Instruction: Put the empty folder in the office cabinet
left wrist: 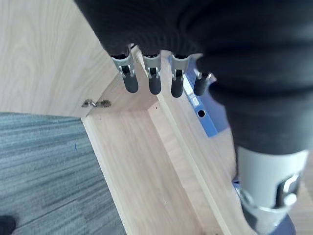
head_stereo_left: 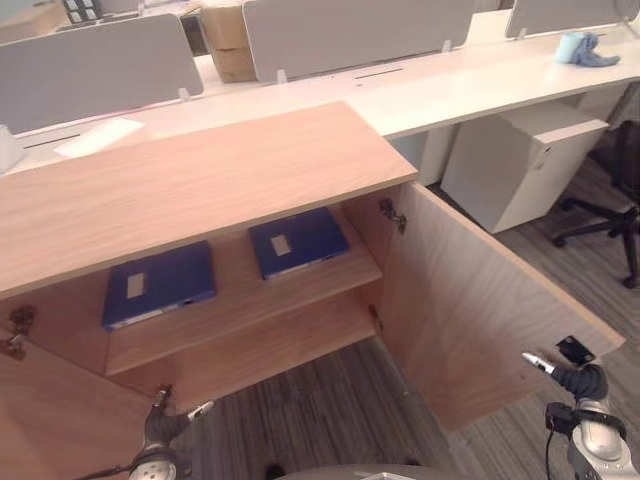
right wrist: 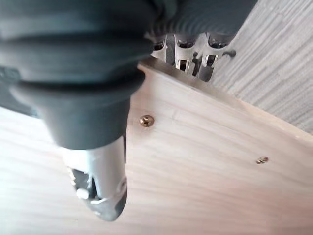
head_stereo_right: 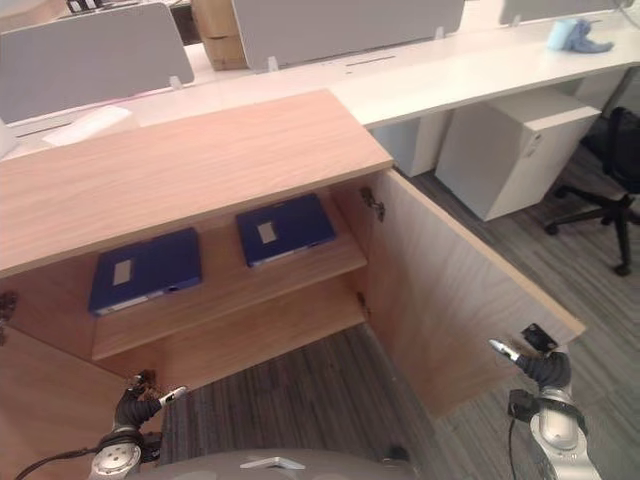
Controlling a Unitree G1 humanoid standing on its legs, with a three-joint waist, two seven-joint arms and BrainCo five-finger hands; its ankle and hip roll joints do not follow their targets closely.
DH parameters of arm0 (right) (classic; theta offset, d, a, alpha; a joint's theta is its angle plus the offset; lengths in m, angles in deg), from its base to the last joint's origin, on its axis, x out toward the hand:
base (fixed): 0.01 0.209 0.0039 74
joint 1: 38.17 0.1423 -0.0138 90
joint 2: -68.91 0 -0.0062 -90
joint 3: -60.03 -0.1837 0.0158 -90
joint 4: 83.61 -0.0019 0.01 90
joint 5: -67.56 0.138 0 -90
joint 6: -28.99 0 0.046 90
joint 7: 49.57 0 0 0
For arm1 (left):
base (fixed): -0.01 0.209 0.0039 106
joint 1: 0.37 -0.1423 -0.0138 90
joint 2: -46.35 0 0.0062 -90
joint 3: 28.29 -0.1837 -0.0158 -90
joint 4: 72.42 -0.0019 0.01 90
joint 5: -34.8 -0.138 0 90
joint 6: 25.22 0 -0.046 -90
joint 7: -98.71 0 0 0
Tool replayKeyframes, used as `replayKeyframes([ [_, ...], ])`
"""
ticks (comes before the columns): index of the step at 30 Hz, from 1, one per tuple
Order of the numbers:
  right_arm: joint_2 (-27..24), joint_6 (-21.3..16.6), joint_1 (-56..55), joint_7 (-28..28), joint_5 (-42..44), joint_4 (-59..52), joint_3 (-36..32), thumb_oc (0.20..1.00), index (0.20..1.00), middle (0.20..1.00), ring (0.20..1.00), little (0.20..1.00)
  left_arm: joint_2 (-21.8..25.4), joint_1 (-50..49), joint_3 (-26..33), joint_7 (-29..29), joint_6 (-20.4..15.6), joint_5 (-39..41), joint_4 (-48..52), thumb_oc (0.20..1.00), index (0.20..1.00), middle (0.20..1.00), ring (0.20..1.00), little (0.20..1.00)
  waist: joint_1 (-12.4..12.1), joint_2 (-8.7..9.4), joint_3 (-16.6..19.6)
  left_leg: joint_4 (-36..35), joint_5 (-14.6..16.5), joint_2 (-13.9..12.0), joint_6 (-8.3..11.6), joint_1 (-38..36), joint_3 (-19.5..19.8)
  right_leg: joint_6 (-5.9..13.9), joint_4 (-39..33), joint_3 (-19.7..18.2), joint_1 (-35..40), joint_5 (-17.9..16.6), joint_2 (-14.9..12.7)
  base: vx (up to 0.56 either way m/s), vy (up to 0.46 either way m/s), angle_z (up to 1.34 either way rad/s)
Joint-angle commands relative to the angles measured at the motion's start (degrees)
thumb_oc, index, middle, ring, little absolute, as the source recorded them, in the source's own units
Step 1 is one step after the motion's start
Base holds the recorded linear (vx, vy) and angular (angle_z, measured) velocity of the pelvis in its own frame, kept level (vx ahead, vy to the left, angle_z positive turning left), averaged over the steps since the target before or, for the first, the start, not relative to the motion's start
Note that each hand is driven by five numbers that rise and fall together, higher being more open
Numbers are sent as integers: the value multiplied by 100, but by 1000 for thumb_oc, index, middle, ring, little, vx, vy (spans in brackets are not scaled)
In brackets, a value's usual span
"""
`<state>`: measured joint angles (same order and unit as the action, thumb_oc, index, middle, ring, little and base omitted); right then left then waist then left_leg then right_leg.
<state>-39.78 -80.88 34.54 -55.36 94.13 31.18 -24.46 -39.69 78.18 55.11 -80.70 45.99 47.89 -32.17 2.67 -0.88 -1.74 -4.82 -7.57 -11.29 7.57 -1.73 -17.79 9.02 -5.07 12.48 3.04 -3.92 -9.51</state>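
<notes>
The wooden office cabinet [head_stereo_left: 200,180] stands with both doors swung wide. Two blue folders lie flat on its upper shelf, one to the left [head_stereo_left: 160,285] and one to the right [head_stereo_left: 298,241]. My left hand [head_stereo_left: 160,428] hangs low before the lower shelf, fingers [left wrist: 154,81] straight and holding nothing, with a blue folder's edge [left wrist: 205,115] past them. My right hand [head_stereo_left: 580,382] is at the outer corner of the right door [head_stereo_left: 470,300]. Its fingers [right wrist: 195,61] reach the door's edge and its thumb [right wrist: 100,188] lies along the door's face.
The left door [head_stereo_left: 50,420] stands open at the lower left. A white pedestal unit [head_stereo_left: 525,160] sits under a long white desk [head_stereo_left: 450,85] at the right, with a black office chair [head_stereo_left: 620,200] beside it. Grey carpet [head_stereo_left: 320,410] lies before the cabinet.
</notes>
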Motion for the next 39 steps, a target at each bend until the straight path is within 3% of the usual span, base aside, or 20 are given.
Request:
replayKeyframes([
  [1, 43, -333, 740, 313, 42, 101, -164, 1000, 1000, 1000, 1000, 1000, 447, 418, 22, 3, -176, -73, -249, 1000, 1000, 1000, 1000, 1000, -270, 124, 2, -3, 164, -58, 127, 30, 9, 171, 16, 198, -60, -81, -157, 0, 0, 0],
  [3, 43, -333, 740, 313, 42, 101, -164, 1000, 1000, 1000, 1000, 1000, 447, 418, 22, 3, -176, -73, -249, 1000, 1000, 1000, 1000, 1000, -270, 124, 2, -3, 164, -58, 127, 30, 9, 171, 16, 198, -60, -81, -157, -19, -12, 3],
  [4, -130, -145, 519, 1304, 37, -656, 643, 1000, 1000, 1000, 1000, 1000, 348, 326, 110, -174, -226, -133, -278, 1000, 1000, 1000, 1000, 1000, -378, 258, 50, -17, 146, -107, 149, 20, 86, 164, 60, 301, -15, -68, -143, -43, -28, 1],
  [7, -179, -101, 694, 1632, 175, -1142, 1073, 1000, 1000, 1000, 1000, 1000, 292, 323, 107, -168, -232, -105, -313, 1000, 1000, 1000, 1000, 1000, -471, 330, 60, -17, 159, -107, 147, 27, 136, 162, 71, 348, 9, -67, -162, -14, -9, 2],
  [13, -26, 65, 1242, 1958, 245, -1561, 1928, 1000, 1000, 1000, 1000, 1000, 243, 328, 56, -253, -226, -36, -250, 1000, 1000, 1000, 1000, 1000, -660, 367, -9, 9, 133, -82, 134, 112, 262, 145, 142, 476, 14, -60, -207, -27, -6, 1],
  [16, 10, 80, 1346, 1989, 233, -1617, 2043, 1000, 1000, 1000, 1000, 1000, 235, 280, 65, -264, -219, -9, -184, 1000, 1000, 1000, 1000, 1000, -689, 364, -14, 10, 124, -89, 140, 106, 265, 135, 143, 486, 26, -59, -199, -37, -49, -7],
  [20, 328, 156, 2394, 2077, 191, -1609, 2859, 1000, 1000, 1000, 1000, 1000, 267, 198, 28, -369, -248, 237, 102, 1000, 1000, 1000, 1000, 1000, -1101, 268, -262, 188, -206, -249, 252, 470, 381, 32, 59, 592, 10, 79, -36, -184, -134, -10],
  [22, 417, 142, 2607, 2045, 182, -1523, 2962, 1000, 1000, 1000, 1000, 1000, 278, 241, 1, -373, -264, 278, 168, 1000, 1000, 1000, 1000, 1000, -1148, 267, -361, 397, -203, -252, 295, 657, 477, 12, 60, 651, -27, 76, -55, -187, -61, 9],
  [24, 633, 92, 3054, 1871, -26, -1329, 3178, 1000, 1000, 1000, 1000, 1000, 282, 259, -130, -437, -300, 350, 442, 1000, 1000, 1000, 1000, 1000, -1194, 321, -534, 1104, 251, -202, 248, 674, 576, -30, 106, 905, -154, -45, -251, -294, -45, 80],
  [26, 729, 86, 3204, 1837, -112, -1221, 3252, 1000, 1000, 1000, 1000, 1000, 275, 261, -159, -466, -312, 373, 510, 1000, 1000, 1000, 1000, 1000, -1147, 345, -543, 1290, 377, -187, 218, 641, 626, -40, 118, 969, -231, -111, -304, -216, 1, 65],
  [27, 905, 116, 3496, 1768, -272, -998, 3417, 1000, 1000, 1000, 1000, 1000, 270, 278, -196, -445, -329, 358, 555, 1000, 1000, 1000, 1000, 1000, -1155, 353, -555, 1735, 653, -180, 223, 442, 832, -85, 144, 1006, -320, -191, -344, -166, 45, 77],
  [30, 1064, 146, 3673, 1718, -349, -746, 3493, 1000, 1000, 1000, 1000, 1000, 253, 349, -257, -381, -350, 321, 584, 1000, 1000, 1000, 1000, 1000, -1139, 378, -523, 1945, 790, -72, 232, 287, 1091, -93, 198, 1121, -407, -252, -434, -102, 67, 53],
  [32, 1146, 184, 3699, 1649, -316, -521, 3454, 1000, 1000, 1000, 1000, 1000, 295, 342, -295, -216, -364, 152, 790, 1000, 1000, 1000, 1000, 1000, -1146, 345, -455, 1626, 958, 2, 187, 27, 1122, -36, 280, 1310, -453, -309, -518, -68, 146, 66],
  [33, 1256, 181, 3720, 1490, -413, -173, 3361, 1000, 1000, 1000, 1000, 1000, 327, 215, -211, -19, -343, -10, 1011, 1000, 1000, 1000, 1000, 1000, -1304, 347, -356, 1095, 1202, 170, 76, -151, 1069, 5, 342, 1453, -524, -397, -652, -37, 116, 53],
  [34, 1256, 181, 3720, 1490, -413, -173, 3361, 1000, 1000, 1000, 1000, 1000, 327, 215, -211, -19, -343, -10, 1011, 1000, 1000, 1000, 1000, 1000, -1304, 347, -356, 1095, 1202, 170, 76, -151, 1069, 5, 342, 1453, -524, -397, -652, -80, 182, 135],
  [39, 1282, 187, 3799, 963, -552, 764, 2845, 1000, 1000, 1000, 1000, 1000, 700, 33, 600, 774, -404, -311, 1472, 1000, 1000, 1000, 1000, 1000, -1965, 423, -479, 776, 1176, 525, -63, 122, 1445, 228, 319, 2029, -522, -763, -1085, -113, 121, 111],
])
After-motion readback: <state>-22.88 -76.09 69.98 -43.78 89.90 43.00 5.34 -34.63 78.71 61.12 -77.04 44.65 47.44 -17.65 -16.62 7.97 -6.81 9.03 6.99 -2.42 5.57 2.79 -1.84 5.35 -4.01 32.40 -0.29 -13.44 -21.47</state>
